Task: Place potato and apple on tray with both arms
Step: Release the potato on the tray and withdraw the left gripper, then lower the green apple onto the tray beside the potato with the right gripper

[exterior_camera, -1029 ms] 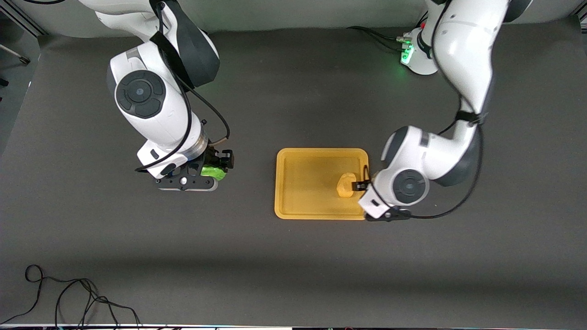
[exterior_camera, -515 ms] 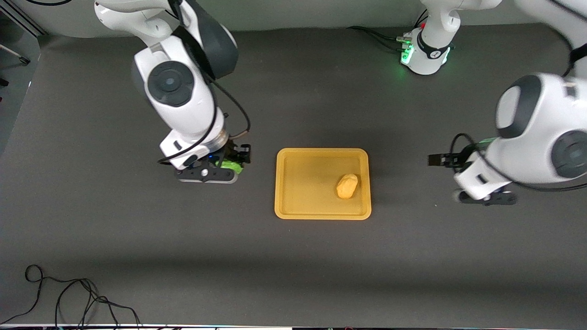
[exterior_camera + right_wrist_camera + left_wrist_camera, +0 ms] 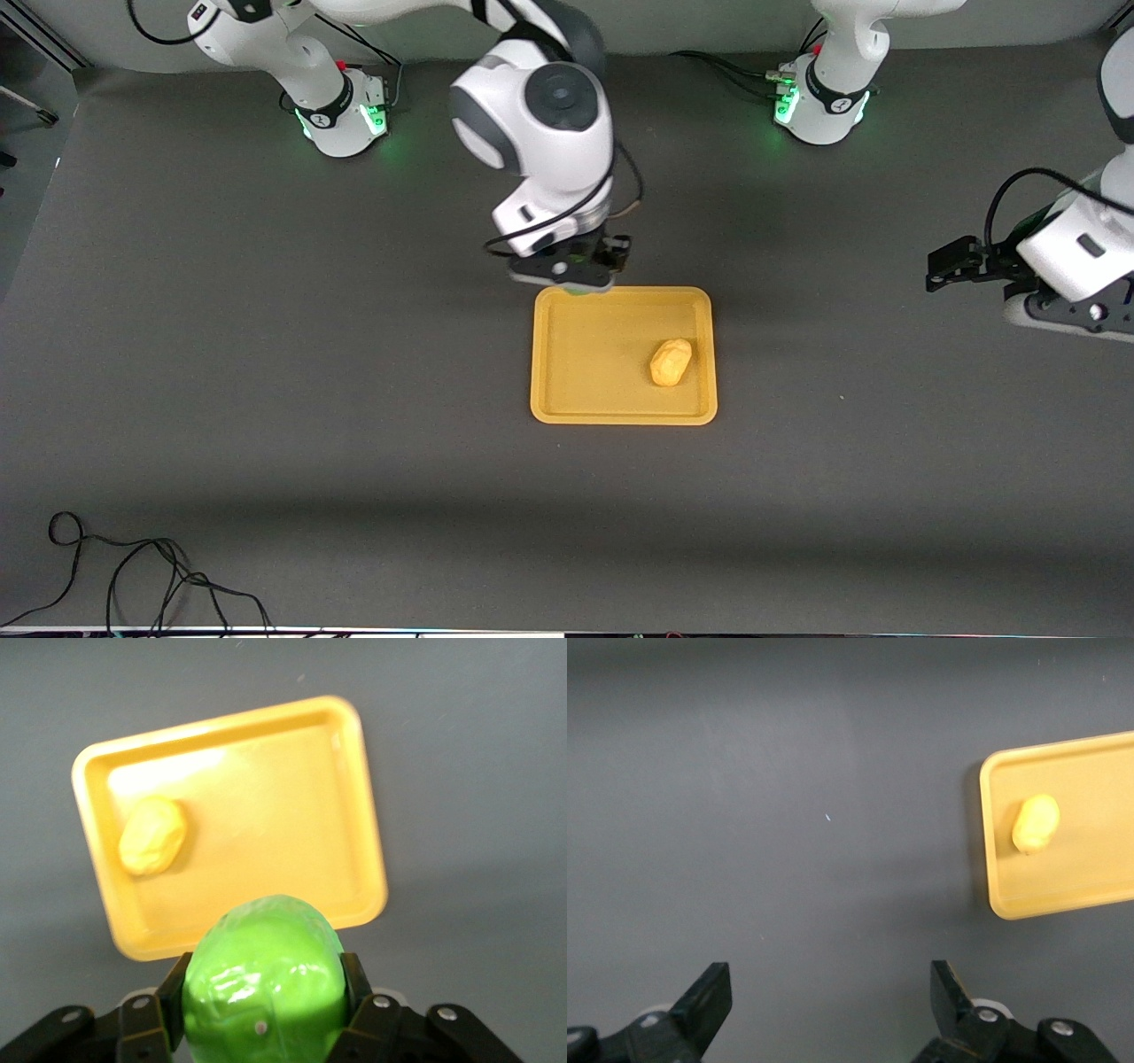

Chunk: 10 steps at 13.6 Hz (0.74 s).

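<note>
In the front view, nearest the camera, the tray [image 3: 623,355] lies flat with its long side running toward each arm's end of the table. The potato [image 3: 671,362] rests inside it, near the rim at the left arm's end, at about four o'clock from the tray's centre. Its long axis tilts from seven to one o'clock, so we judge it simply settled where it was set down.

Next, our right gripper [image 3: 586,268] hangs over the tray's edge farthest from the camera, at about eleven o'clock from centre. In the right wrist view its fingers are clamped on the apple [image 3: 264,985], one on each flank. The apple is round, with no clear long axis. We judge it is held high to clear the rim.

Our left gripper [image 3: 970,264] waits over bare table [image 3: 354,496] well apart from the tray, fingers spread and empty.
</note>
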Tool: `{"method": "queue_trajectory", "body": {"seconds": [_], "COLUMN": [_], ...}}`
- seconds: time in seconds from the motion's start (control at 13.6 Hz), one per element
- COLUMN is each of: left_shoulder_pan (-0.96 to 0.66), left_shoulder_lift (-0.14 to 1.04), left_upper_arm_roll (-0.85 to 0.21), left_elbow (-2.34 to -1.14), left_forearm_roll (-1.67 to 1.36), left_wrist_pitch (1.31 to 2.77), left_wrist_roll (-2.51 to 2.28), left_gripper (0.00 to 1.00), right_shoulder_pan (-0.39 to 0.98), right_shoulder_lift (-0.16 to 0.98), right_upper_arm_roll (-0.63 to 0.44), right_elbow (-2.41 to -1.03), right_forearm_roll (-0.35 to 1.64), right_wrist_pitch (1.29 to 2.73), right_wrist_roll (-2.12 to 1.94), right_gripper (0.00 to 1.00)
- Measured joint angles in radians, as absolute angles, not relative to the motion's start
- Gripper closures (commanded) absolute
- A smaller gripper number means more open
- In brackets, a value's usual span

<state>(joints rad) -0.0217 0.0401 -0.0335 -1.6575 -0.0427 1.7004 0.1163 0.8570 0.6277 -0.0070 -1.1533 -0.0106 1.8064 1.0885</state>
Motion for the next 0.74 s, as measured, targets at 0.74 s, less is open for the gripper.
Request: {"method": "queue_trajectory", "body": {"seconds": [0.74], "left_shoulder_pan": [0.029], "left_shoulder_lift": [-0.17], "left_upper_arm_roll": [-0.037], "left_elbow": [-1.881], "left_forearm_roll": [-0.039], "left_wrist_pitch": [1.704], "left_wrist_roll": [0.146], "left_gripper": [0.0], "right_shoulder_pan": [0.86], "right_shoulder_lift": [0.889], "right_upper_arm_roll": [-0.027], "right_elbow": [-1.187], "right_forearm_roll": [-0.111], "right_wrist_pitch": [2.123], "right_wrist_roll": [1.106], "right_gripper": [0.49]}}
